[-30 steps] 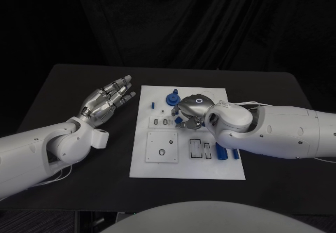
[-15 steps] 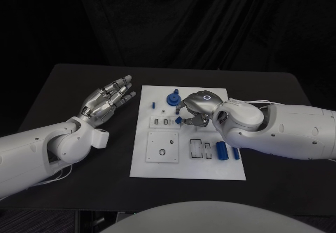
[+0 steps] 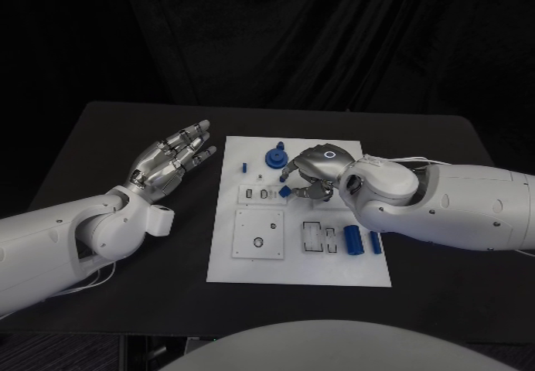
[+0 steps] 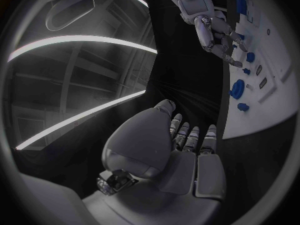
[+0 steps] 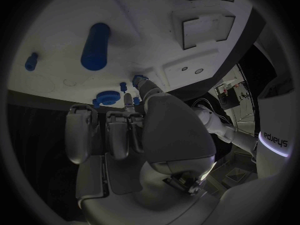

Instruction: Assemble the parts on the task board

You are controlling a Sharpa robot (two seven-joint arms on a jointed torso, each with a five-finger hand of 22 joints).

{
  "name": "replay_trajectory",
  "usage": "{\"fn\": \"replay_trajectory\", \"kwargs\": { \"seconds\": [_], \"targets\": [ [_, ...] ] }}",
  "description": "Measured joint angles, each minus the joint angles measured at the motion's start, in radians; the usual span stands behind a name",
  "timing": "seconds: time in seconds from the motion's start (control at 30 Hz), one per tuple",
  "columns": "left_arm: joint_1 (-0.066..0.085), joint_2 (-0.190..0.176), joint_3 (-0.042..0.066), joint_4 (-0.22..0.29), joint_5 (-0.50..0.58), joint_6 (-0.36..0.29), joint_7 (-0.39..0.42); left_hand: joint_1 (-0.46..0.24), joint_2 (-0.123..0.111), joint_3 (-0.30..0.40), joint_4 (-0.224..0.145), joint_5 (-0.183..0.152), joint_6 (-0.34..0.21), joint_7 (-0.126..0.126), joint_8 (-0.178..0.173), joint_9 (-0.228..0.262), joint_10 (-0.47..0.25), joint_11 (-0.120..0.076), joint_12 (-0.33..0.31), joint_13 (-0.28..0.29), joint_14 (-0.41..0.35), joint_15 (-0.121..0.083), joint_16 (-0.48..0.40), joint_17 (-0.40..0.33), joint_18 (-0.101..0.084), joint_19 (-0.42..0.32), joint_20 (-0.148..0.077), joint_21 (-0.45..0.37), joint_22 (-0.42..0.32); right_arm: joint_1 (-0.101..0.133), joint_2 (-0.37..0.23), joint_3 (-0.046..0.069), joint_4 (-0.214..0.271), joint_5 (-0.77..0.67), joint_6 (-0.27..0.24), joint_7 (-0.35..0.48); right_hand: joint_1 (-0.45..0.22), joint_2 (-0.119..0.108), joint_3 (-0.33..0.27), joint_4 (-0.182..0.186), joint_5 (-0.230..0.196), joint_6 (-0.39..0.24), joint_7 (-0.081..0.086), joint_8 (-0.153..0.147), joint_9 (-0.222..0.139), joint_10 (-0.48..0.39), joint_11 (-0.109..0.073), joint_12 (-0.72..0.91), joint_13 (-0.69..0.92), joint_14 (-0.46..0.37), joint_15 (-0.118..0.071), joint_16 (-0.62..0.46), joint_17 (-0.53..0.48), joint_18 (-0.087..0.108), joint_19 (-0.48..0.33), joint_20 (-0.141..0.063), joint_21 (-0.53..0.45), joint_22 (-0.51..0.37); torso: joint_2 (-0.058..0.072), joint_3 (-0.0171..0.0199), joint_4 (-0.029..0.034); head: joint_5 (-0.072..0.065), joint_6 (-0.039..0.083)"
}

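The white task board [image 3: 257, 263] lies in the middle of the black table. My right hand [image 3: 313, 175] hangs over the board's upper middle with its fingers curled down. Its thumb and a finger are close to a small blue part [image 3: 287, 191] that sits at the board's surface; the same small blue part [image 5: 139, 78] shows at the fingertips in the right wrist view. A blue gear [image 3: 274, 158] stands just left of this hand. My left hand [image 3: 171, 159] is held flat beside the board's left edge, fingers spread and holding nothing.
Two blue cylinders [image 3: 355, 241] lie side by side on the board's right part, beneath my right forearm. A small blue peg [image 3: 244, 165] stands near the board's upper left. Rectangular slots [image 3: 318, 236] and a raised square plate [image 3: 257, 232] fill the board's lower half.
My right hand and forearm have shifted a little to the right and toward the board's far edge. The small blue part stays at the same spot. The left hand has not moved.
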Motion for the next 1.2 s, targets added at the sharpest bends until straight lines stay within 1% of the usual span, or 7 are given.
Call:
{"fn": "replay_trajectory", "kwargs": {
  "seconds": [0.07, 0.3, 0.63, 0.8, 1.0, 1.13, 1.2],
  "targets": [
    [0.0, 0.001, 0.0, 0.0, 0.0, 0.0, 0.0, 0.0, 0.0, 0.0, 0.0, 0.0, 0.0, 0.0, 0.0, 0.0, 0.0, 0.0, 0.0, 0.0, 0.0, 0.0, 0.0, 0.0, 0.0, 0.0, 0.0, 0.0, 0.0, -0.001, 0.002, 0.0, -0.003, 0.0, 0.004, 0.002, 0.0, 0.0, 0.0, 0.0, 0.0, 0.004, 0.004, 0.0, 0.0, 0.0, 0.0, 0.0, 0.0, 0.0, 0.0, 0.0, 0.0, 0.0, 0.0, 0.0, 0.0, 0.0, 0.0, 0.0, -0.0001, 0.0, 0.0],
    [0.0, 0.001, 0.0, 0.0, 0.0, 0.001, 0.0, 0.0, 0.0, 0.0, 0.0, 0.0, 0.0, 0.0, 0.0, 0.0, 0.0, 0.0, 0.0, 0.0, 0.0, 0.0, 0.0, 0.0, 0.0, 0.0, 0.0, 0.0, 0.0, -0.004, 0.01, 0.0, -0.009, 0.0, 0.015, 0.008, 0.004, -0.004, 0.003, -0.003, -0.009, 0.014, 0.004, 0.005, -0.002, 0.0, 0.0, 0.0, 0.0, 0.0, 0.0, 0.0, 0.0, 0.0, 0.0, 0.0, 0.0, 0.0, 0.0, 0.0001, 0.0, 0.0, 0.0],
    [-0.001, 0.001, 0.0, -0.001, 0.0, 0.001, 0.0, 0.0, 0.0, 0.0, 0.0, 0.0, 0.0, 0.0, 0.0, 0.0, 0.0, 0.0, 0.0, 0.0, 0.0, 0.0, 0.0, 0.0, 0.0, 0.0, 0.0, 0.0, 0.0, -0.007, 0.018, 0.0, -0.014, 0.0, 0.028, 0.02, 0.012, -0.012, 0.011, -0.011, -0.036, 0.024, -0.006, 0.005, -0.005, 0.0, 0.0, 0.0, 0.0, 0.0, 0.0, 0.0, 0.0, 0.0, 0.0, 0.0, 0.0, 0.0, 0.0, 0.0001, 0.0003, 0.0, 0.0],
    [-0.001, 0.002, 0.0, -0.001, 0.0, 0.001, 0.0, 0.0, 0.0, 0.0, 0.0, 0.0, 0.0, 0.0, 0.0, 0.0, 0.0, 0.0, 0.0, 0.0, 0.0, 0.0, 0.0, 0.0, 0.0, 0.0, 0.0, 0.0, 0.0, -0.008, 0.022, 0.0, -0.02, 0.0, 0.036, 0.024, 0.012, -0.012, 0.011, -0.011, -0.051, 0.034, -0.009, 0.01, -0.006, 0.0, -0.007, 0.0, 0.0, 0.0, 0.0, 0.0, 0.0, 0.0, 0.0, 0.0, 0.0, 0.0, 0.0, 0.0001, 0.0003, -0.001, 0.0],
    [-0.001, 0.003, 0.0, -0.002, 0.0, 0.002, 0.0, 0.0, 0.0, 0.0, 0.0, 0.0, 0.0, 0.0, 0.0, 0.0, 0.0, 0.0, 0.0, 0.0, 0.0, 0.0, 0.0, 0.0, 0.0, 0.0, 0.0, 0.0, 0.0, -0.009, 0.029, 0.0, -0.027, 0.0, 0.049, 0.026, 0.012, -0.012, 0.011, -0.011, -0.052, 0.035, -0.009, 0.01, -0.006, 0.0, -0.007, 0.0, 0.0, 0.0, 0.0, 0.0, 0.0, 0.0, 0.0, 0.0, 0.0, 0.0, 0.0, 0.0, 0.0006, -0.002, 0.0],
    [-0.001, 0.003, 0.0, -0.002, 0.0, 0.002, 0.0, 0.0, 0.0, 0.0, 0.0, 0.0, 0.0, 0.0, 0.0, 0.0, 0.0, 0.0, 0.0, 0.0, 0.0, 0.0, 0.0, 0.0, 0.0, 0.0, 0.0, 0.0, 0.0, -0.011, 0.034, 0.0, -0.029, 0.0, 0.052, 0.029, 0.012, -0.012, 0.017, -0.005, -0.065, 0.07, -0.012, 0.024, -0.006, 0.0, -0.008, 0.0, 0.0, 0.0, 0.0, 0.0, 0.0, 0.0, 0.0, 0.0, 0.0, 0.0, 0.0, -0.0002, 0.0006, -0.002, 0.0],
    [-0.001, 0.004, 0.0, -0.002, 0.0, 0.002, 0.0, 0.0, 0.0, 0.0, 0.0, 0.0, 0.0, 0.0, 0.0, 0.0, 0.0, 0.0, 0.0, 0.0, 0.0, 0.0, 0.0, 0.0, 0.0, 0.0, 0.0, 0.0, 0.0, -0.011, 0.036, 0.001, -0.031, 0.0, 0.051, 0.03, 0.011, -0.011, 0.021, -0.001, -0.07, 0.089, -0.013, 0.03, -0.007, 0.0, -0.015, 0.0, 0.0, 0.004, -0.004, 0.0, 0.0, 0.0, 0.0, 0.0, 0.0, 0.0, 0.0, -0.0002, 0.0005, -0.002, 0.0]
  ]
}}
